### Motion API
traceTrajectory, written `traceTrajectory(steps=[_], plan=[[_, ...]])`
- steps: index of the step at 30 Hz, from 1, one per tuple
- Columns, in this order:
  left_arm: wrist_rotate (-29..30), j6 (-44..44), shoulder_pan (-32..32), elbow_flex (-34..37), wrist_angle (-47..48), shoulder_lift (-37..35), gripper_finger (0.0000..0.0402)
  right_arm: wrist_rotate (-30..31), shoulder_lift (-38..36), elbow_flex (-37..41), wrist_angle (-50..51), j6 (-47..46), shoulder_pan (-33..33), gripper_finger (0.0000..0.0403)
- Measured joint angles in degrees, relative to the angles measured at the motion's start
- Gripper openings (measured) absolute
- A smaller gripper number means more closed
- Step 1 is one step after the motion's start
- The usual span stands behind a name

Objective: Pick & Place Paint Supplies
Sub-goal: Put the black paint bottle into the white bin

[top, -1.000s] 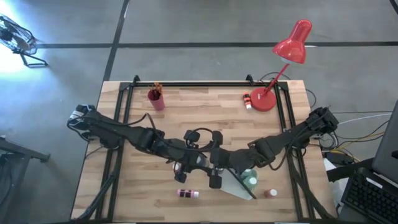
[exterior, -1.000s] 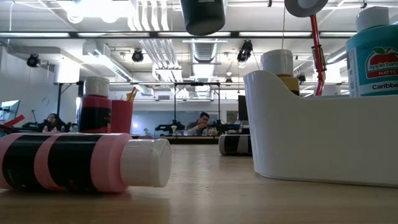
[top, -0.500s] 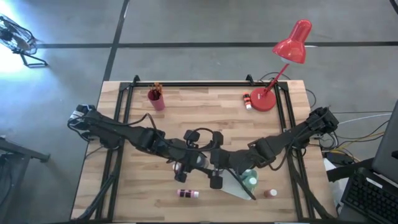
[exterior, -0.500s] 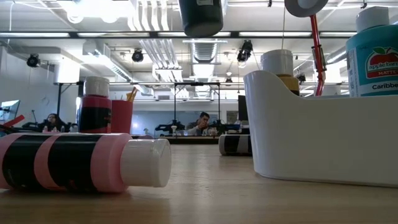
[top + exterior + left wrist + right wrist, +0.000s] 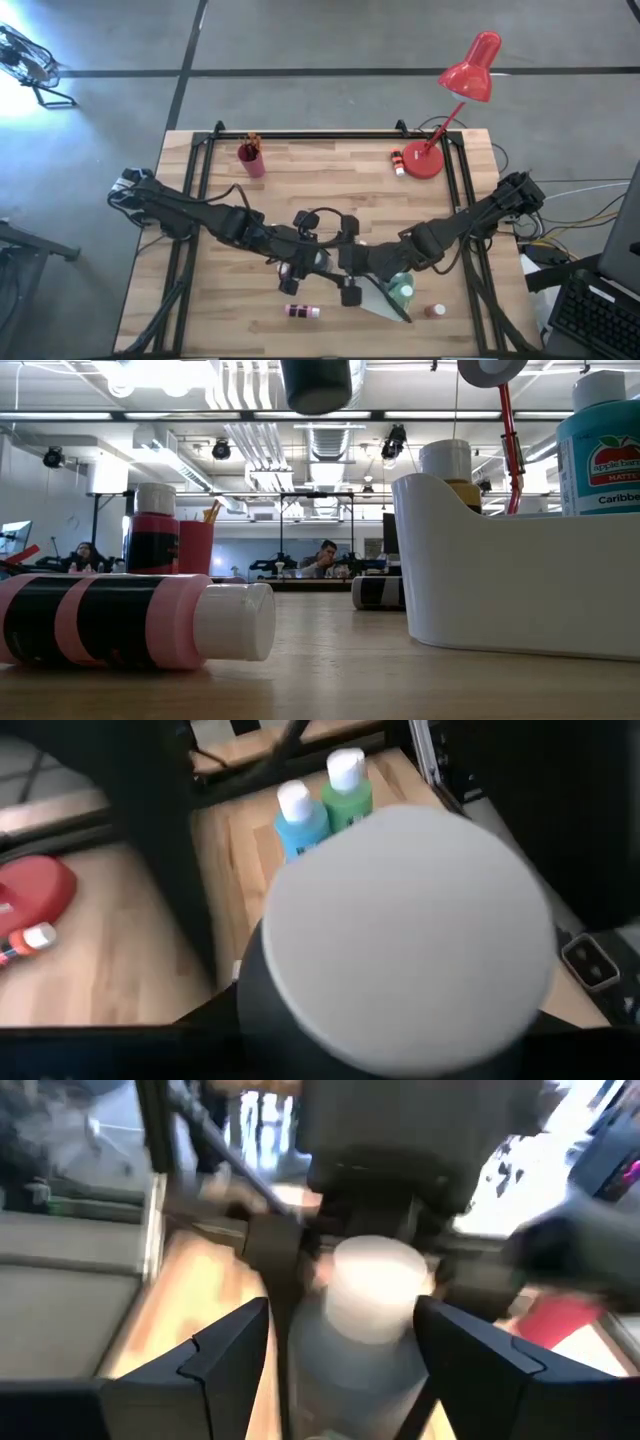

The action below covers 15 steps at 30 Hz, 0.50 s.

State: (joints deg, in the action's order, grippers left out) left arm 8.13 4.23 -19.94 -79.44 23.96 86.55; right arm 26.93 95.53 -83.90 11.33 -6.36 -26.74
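A dark paint bottle with a white cap (image 5: 378, 1285) hangs upright above the table's middle (image 5: 316, 263), between my two grippers. Its dark bottom (image 5: 316, 382) shows high in the low view. My left gripper (image 5: 303, 268) comes at it from the table's left and is shut on it. Its own wrist view shows the cap top (image 5: 410, 930) and the dark body (image 5: 268, 1012). My right gripper (image 5: 340, 1320) comes from the table's right, its fingers part open around the bottle's body (image 5: 355, 1370). My left gripper holds the bottle near its upper part, about level, from the table's left. The bottle itself hides the place of contact in the left wrist view. The bottle stays upright, lifted clear of the table. My right gripper has the bottle's body below the cap (image 5: 300, 1365) between its two fingers (image 5: 225, 1355), one on each side. The fingers come about level from the table's right and lie across the upright bottle.
A white caddy (image 5: 385, 295) at the near right holds a teal bottle (image 5: 600, 450) and a green one (image 5: 348, 790). A pink bottle (image 5: 302, 311) lies near the front edge, a small red one (image 5: 434, 311) to its right. Red lamp (image 5: 455, 100) and brush cup (image 5: 251, 158) stand at the back.
The held bottle's bottom end has swung slightly toward the table's left and up. Both arms have kept their place.
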Motion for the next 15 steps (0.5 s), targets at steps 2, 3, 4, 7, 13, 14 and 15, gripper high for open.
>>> traceTrajectory(steps=[2,3,4,7,13,14,15], plan=[[-0.3,-1.0,0.0,-0.1,0.0,-0.2,0.0179,0.6,0.2,0.1,0.5,0.2,0.0,0.0244],[-0.1,-1.6,0.0,-0.1,-0.1,-0.2,0.0179,0.0,0.1,0.1,0.7,0.0,0.0,0.0245],[0.1,-1.9,0.0,-0.1,-0.1,-0.2,0.0179,0.1,0.1,0.1,0.8,-0.1,0.0,0.0246],[0.8,-2.4,0.1,-0.1,-0.1,-0.3,0.0179,2.5,0.1,0.1,0.2,0.5,0.0,0.0251],[1.0,-2.0,0.1,-0.1,-0.5,-0.3,0.0179,4.3,0.1,0.0,-0.7,0.7,0.0,0.0246],[1.0,-1.8,0.1,-0.1,-0.4,-0.3,0.0179,4.4,0.1,0.0,-0.9,0.7,0.0,0.0242],[1.0,-1.7,0.2,-0.1,-0.4,-0.3,0.0179,4.5,0.1,0.0,-1.2,0.7,0.0,0.0238]])
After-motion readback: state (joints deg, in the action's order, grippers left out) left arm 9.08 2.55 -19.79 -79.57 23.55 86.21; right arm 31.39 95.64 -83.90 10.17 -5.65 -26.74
